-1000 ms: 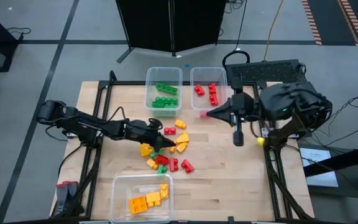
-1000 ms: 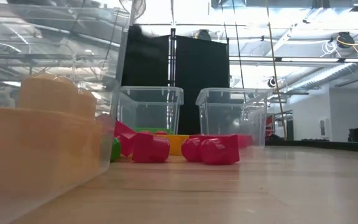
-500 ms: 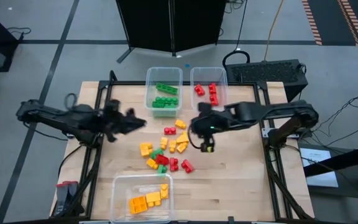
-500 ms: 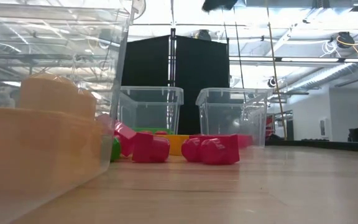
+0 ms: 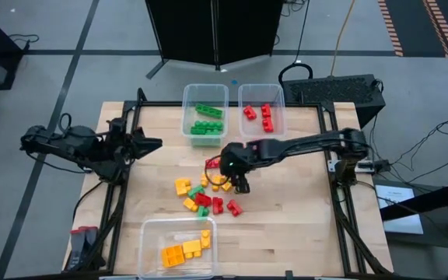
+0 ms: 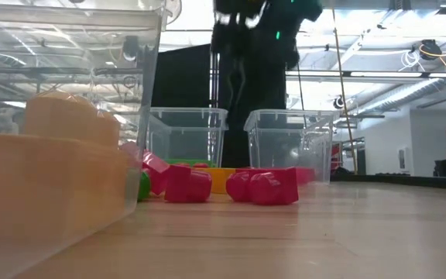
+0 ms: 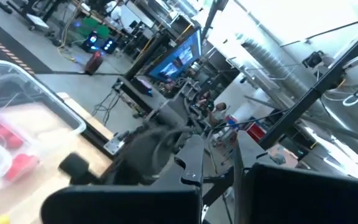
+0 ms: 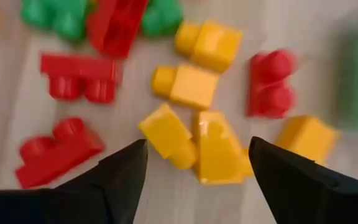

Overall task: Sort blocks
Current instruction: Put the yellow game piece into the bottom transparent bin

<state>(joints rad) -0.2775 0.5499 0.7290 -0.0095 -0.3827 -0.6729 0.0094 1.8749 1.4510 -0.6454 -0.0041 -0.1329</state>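
Note:
A loose pile of red, green and yellow blocks (image 5: 204, 194) lies on the middle of the wooden table. My right gripper (image 5: 239, 183) hangs open over the pile's right side, pointing down. In the right wrist view its two fingers (image 8: 197, 171) stand on either side of two yellow blocks (image 8: 194, 142) without touching them. Red blocks (image 8: 79, 78) lie beside them. My left gripper (image 5: 154, 144) is shut and holds nothing, drawn back at the table's left side. In the low view, red blocks (image 6: 273, 186) rest on the tabletop.
At the far edge stand a clear tub with green blocks (image 5: 204, 111) and one with red blocks (image 5: 260, 109). A third tub with yellow blocks (image 5: 179, 249) stands at the near edge. Bare wood lies right of the pile.
My right gripper has swung from in front of the red tub toward the table's near left and come down over the pile, now pointing down. My left gripper has pulled out of the pile and back toward the table's left edge. The pile's blocks lie much as before.

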